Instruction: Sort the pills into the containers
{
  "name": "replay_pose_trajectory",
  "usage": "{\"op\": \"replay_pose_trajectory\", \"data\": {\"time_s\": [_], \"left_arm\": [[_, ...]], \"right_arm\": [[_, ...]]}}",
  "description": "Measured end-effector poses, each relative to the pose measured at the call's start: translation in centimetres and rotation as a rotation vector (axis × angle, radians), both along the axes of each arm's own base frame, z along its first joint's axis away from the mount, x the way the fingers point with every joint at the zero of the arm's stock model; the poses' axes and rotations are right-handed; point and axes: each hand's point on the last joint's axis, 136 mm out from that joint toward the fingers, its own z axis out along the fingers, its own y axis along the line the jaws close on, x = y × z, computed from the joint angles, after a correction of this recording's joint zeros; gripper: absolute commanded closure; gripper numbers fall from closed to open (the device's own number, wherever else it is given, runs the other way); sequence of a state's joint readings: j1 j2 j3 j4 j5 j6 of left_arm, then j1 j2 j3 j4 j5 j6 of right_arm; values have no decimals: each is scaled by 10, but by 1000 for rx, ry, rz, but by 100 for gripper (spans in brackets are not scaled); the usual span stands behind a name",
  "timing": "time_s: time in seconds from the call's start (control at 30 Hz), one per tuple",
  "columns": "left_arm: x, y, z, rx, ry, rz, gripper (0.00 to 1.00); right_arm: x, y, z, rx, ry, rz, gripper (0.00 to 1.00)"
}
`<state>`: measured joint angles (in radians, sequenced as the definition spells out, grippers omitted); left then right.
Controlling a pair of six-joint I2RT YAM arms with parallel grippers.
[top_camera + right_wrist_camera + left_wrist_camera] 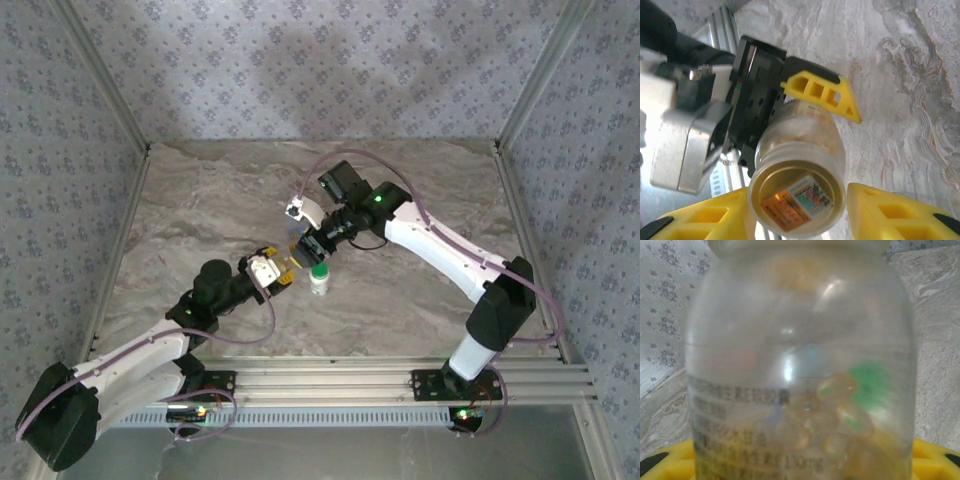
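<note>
My left gripper (281, 268) is shut on a clear plastic pill bottle (800, 365), held tilted above the table. Several yellowish translucent pills (832, 412) lie inside it, low against its wall, behind printed text. The right wrist view looks at the bottle's capped top (797, 197), with a coloured label on the cap. My right gripper (797, 200) stands open. Its yellow fingers (885, 215) flank the bottle's rim, with a gap on the right side. One yellow finger of the left gripper (820, 95) lies along the bottle's body.
A small white bottle with a green cap (319, 278) stands upright on the marble table (400, 310), just right of the held bottle. Patterned walls and metal rails (400, 385) bound the workspace.
</note>
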<state>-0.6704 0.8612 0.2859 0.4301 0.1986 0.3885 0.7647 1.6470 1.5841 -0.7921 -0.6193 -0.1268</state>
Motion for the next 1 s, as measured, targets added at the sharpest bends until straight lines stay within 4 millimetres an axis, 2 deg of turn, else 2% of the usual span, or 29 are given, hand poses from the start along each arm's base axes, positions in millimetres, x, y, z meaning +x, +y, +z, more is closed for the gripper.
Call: {"op": "replay_pose_trajectory", "data": {"time_s": [0.2, 0.47, 0.87, 1.0], "left_arm": [[1, -1, 6, -12, -20, -4, 88], [1, 0, 5, -8, -17, 2, 87], [0, 1, -2, 12, 0, 3, 87], [0, 1, -1, 12, -3, 3, 87]], "right_arm": [[4, 5, 12, 46, 12, -39, 54], [5, 6, 9, 20, 35, -49, 51], [7, 15, -1, -43, 53, -45, 54], [7, 15, -1, -43, 55, -46, 49]]}}
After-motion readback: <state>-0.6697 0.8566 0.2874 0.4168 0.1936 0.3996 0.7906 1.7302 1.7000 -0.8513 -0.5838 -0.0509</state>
